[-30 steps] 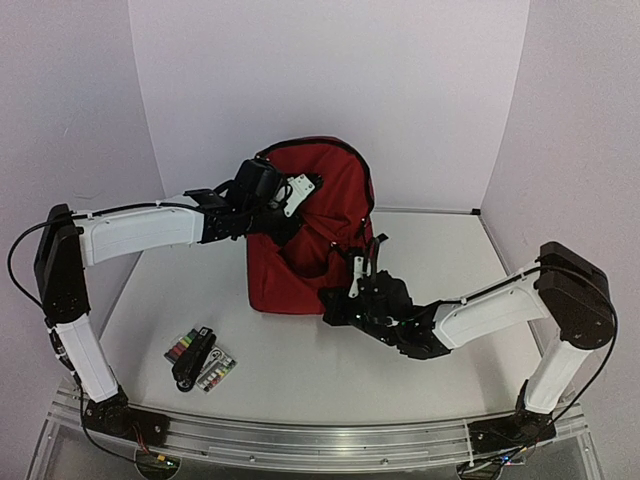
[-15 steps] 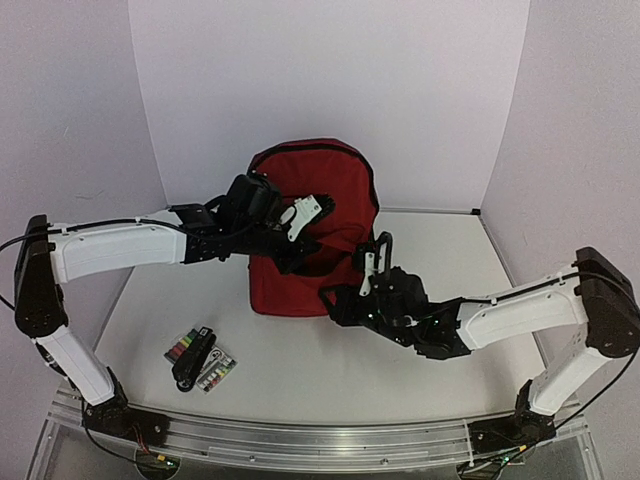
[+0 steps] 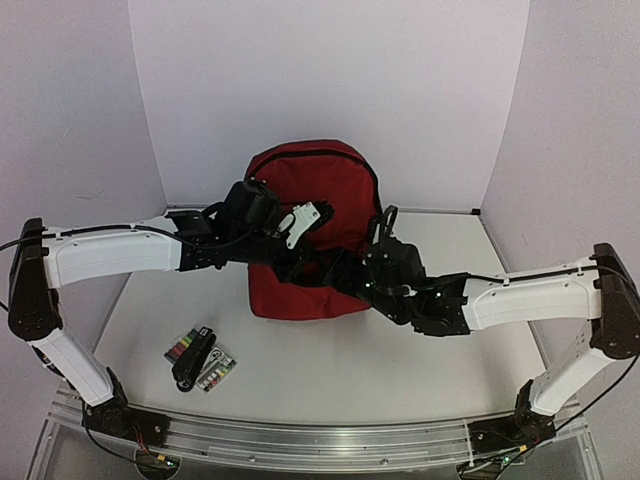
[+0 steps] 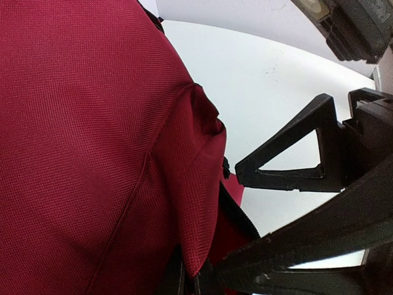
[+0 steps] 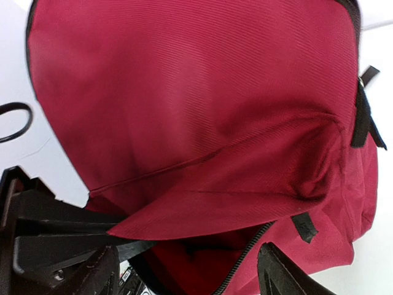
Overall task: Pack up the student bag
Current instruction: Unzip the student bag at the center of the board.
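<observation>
My left gripper point(image 4: 191, 281) pinches a fold of the student bag point(image 3: 335, 180), upright at the back of the table point(image 3: 440, 350); my right gripper point(image 5: 187, 270) gapes apart before its unzipped pocket point(image 5: 202, 252); the coloured supplies point(image 3: 198, 360) lie unpacked on the near left; packing, I judge, has barely begun.

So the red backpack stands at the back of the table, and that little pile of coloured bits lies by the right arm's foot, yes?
Not quite. The pile of coloured bits lies by the foot of the left arm, not the right one; the overhead view shows it. The red backpack does stand at the back of the table.
</observation>
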You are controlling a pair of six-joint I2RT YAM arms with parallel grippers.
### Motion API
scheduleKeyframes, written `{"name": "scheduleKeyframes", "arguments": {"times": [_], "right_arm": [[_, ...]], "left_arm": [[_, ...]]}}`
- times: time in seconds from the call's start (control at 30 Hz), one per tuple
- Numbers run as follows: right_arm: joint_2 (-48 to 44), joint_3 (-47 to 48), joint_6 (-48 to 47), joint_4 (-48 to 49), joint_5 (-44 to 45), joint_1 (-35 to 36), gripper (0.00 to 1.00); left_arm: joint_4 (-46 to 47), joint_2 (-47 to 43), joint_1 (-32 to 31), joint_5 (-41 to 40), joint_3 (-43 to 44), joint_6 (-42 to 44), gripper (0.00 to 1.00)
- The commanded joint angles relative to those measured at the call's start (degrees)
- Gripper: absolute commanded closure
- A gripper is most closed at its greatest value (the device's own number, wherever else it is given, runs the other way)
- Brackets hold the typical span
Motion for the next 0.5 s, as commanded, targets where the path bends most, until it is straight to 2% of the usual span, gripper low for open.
{"name": "scheduleKeyframes", "arguments": {"times": [0.0,0.17,0.4,0.43,0.47], "right_arm": [[2.3,3.3,4.6,-6.2,4.0,0.2,0.31],[2.1,1.1,6.7,-7.4,4.2,0.2,0.35],[5.9,3.9,4.9,-7.9,4.7,0.2,0.36],[6.6,4.9,4.4,-8.2,4.8,0.2,0.4],[7.2,5.7,4.0,-8.6,4.7,0.2,0.49]], "left_arm": [[2.9,-2.5,-0.7,-0.8,0.3,-1.4,1.0],[2.1,-2.4,-0.7,-3.8,1.4,-3.0,1.0],[2.1,-2.3,-0.7,-0.3,1.9,-3.4,1.0],[1.8,-2.3,-0.7,-0.2,2.1,-3.4,1.0],[1.4,-2.2,-0.7,-0.5,2.4,-3.4,1.0]]}}
